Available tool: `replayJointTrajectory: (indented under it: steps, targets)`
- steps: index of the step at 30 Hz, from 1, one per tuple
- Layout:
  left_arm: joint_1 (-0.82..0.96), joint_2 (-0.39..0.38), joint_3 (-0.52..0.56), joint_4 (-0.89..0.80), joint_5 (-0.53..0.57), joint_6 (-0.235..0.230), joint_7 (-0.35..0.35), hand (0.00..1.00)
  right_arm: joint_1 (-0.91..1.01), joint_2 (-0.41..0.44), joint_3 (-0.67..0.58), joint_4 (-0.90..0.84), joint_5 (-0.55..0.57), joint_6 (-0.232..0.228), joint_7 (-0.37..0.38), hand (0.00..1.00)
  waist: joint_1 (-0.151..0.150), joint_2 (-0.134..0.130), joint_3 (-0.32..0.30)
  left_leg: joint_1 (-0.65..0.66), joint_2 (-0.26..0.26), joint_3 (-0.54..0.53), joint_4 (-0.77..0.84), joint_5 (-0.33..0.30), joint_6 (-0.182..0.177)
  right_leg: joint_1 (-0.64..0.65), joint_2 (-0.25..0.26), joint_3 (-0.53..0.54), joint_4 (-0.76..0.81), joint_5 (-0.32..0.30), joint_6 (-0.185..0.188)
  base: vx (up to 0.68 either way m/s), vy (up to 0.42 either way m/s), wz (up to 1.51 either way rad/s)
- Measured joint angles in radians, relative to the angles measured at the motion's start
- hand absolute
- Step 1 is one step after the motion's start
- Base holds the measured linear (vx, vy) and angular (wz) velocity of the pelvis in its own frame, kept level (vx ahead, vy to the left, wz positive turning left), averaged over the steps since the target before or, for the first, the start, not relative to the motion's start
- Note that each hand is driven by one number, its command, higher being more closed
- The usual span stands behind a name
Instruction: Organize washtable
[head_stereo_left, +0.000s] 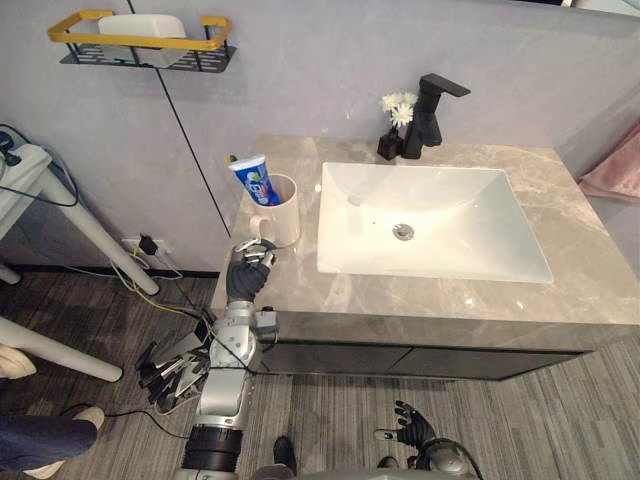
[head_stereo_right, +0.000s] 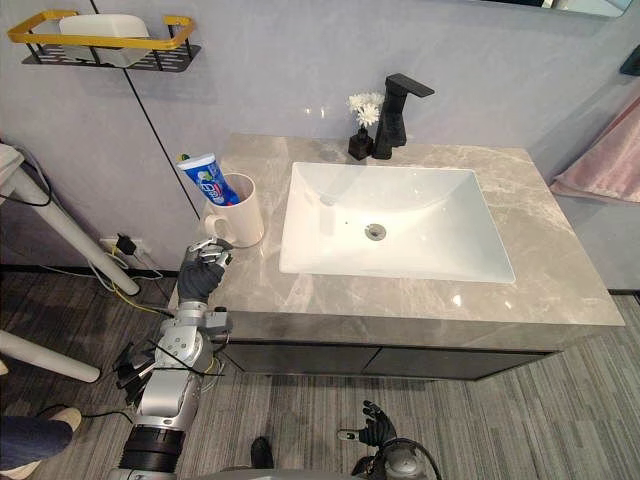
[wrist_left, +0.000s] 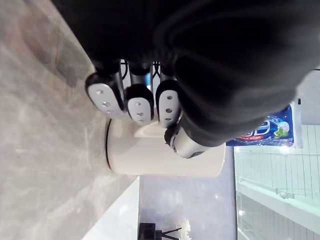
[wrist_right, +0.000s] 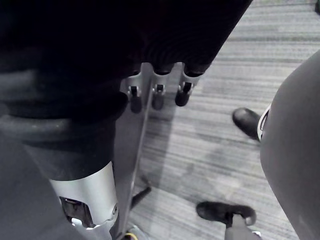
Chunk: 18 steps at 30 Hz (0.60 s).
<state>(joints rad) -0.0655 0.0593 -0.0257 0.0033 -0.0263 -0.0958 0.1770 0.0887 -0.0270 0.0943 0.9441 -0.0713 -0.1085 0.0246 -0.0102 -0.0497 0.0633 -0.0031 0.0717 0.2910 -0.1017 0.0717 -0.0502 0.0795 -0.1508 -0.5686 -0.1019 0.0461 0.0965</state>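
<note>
Right robot hand (wrist_right: 157, 95), with a dark ribbed cover and silver dark-tipped fingers, hangs above the grey wood-grain plank floor (wrist_right: 210, 155). The fingers are side by side, relaxed and holding nothing. Their tips are clear of the floor.

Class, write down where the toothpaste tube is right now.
In the left eye view the toothpaste tube leans in the white mug at the left end of the countertop, beside the sink, just beyond the left hand.
</note>
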Motion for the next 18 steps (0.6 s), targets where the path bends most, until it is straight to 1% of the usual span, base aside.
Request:
replayJointTrajectory:
  steps: [14, 15, 18]
  targets:
    - [-0.047, -0.001, -0.006, 0.031, 0.001, 0.005, 0.000, 1.00, 0.019, 0.000, -0.001, -0.033, 0.001, 0.000, -0.001, 0.00, -0.002, -0.001, -0.001, -0.001, 0.001, 0.016, 0.000, -0.005, 0.000, -0.015, -0.001, 0.017, 0.000, 0.001, 0.000, 0.00, 0.008, -0.03]
    - [-0.051, -0.019, -0.013, 0.030, 0.001, 0.005, 0.000, 1.00, 0.028, -0.001, -0.001, -0.039, 0.002, -0.001, -0.001, 0.00, 0.000, -0.002, -0.001, -0.004, 0.001, 0.015, 0.000, -0.005, 0.000, -0.016, -0.002, 0.022, 0.002, 0.002, 0.000, 0.00, 0.000, 0.00]
    - [-0.082, -0.034, -0.016, 0.030, 0.001, 0.010, 0.002, 1.00, 0.038, -0.001, -0.002, -0.062, 0.003, -0.002, -0.001, 0.00, 0.000, -0.004, -0.003, -0.022, 0.000, 0.016, 0.006, -0.004, 0.001, -0.031, -0.003, 0.026, 0.004, 0.007, 0.000, 0.00, 0.007, -0.02]
